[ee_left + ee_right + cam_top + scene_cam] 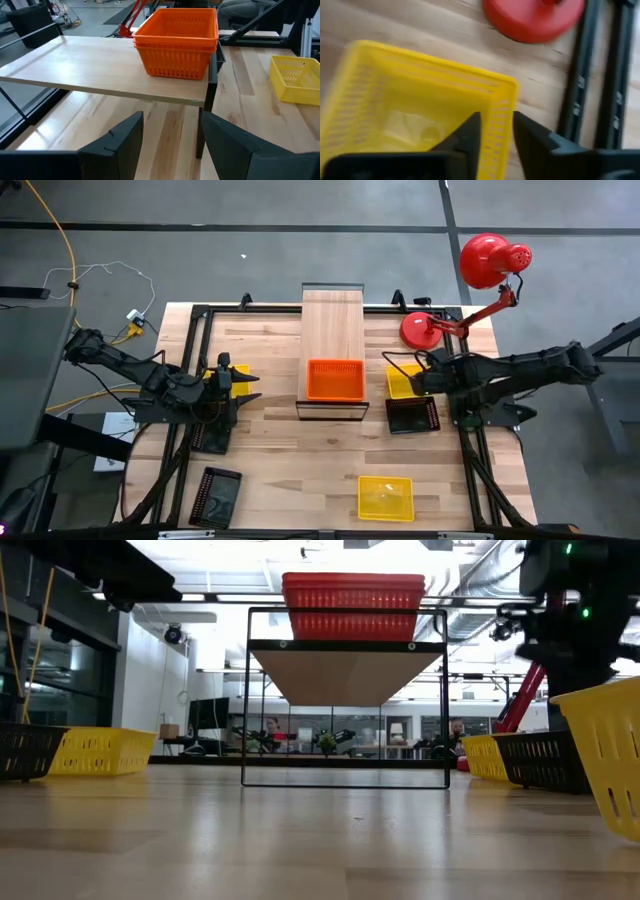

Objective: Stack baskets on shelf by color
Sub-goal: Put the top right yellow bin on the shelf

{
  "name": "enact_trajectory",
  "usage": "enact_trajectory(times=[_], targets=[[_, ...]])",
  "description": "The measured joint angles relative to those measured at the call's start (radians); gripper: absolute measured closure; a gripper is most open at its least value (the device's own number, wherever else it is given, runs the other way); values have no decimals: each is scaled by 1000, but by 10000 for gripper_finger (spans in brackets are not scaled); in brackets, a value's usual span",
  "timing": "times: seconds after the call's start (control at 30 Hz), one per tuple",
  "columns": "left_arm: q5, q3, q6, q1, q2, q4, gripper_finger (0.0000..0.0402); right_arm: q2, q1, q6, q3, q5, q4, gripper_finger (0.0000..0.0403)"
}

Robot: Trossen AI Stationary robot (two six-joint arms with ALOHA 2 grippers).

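Overhead, the orange plastic mesh baskets (335,379) sit at the near end of the long light-wood shelf (332,330), and look like a single tray. The left wrist view shows what that angle hides: two orange baskets (177,41) nested one inside the other, standing by the corner of the shelf plank (90,65). The low view adds that the shelf (347,672) is raised on a thin dark frame above the wooden surface (300,840).

To the right of the shelf, a yellow mesh basket (402,379) lies just beside a black mesh basket (412,415). The right end effector (418,379) is over the yellow one; only the right wrist view shows its fingers (470,137) slightly parted astride the basket's wall (502,120), not clearly pressing it.

The left end effector (240,386) hovers left of the shelf, fingers (122,145) partly open and holding nothing, with a yellow basket (234,374) beside it.

Another yellow basket (385,497) and a black basket (217,494) lie near the surface's front edge. A red desk lamp (470,290) stands at the far right corner.
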Motion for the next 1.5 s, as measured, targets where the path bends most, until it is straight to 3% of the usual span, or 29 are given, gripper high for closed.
enact_trajectory(times=[0.23, 0.63, 0.8, 1.03, 1.2, 1.5], targets=[[4, 0, -11, 0, 0, 0, 209, 5, -111, 0, -98, -4, 113, 200], [4, 0, -27, 0, 0, 1, 209, 5, -200, -11, -197, -44, 255, 189], [3, 0, -28, 0, 0, 1, 209, 5, -205, -7, -202, -30, 247, 224], [-1, 0, -29, 0, 0, 1, 209, 5, -205, -13, -202, -1, 241, 384], [3, 0, -27, 0, 0, 0, 209, -2, -205, -27, -151, 8, 188, 387], [15, 0, -27, 0, -5, -9, 209, -37, -136, -75, 133, 126, 69, 400]])
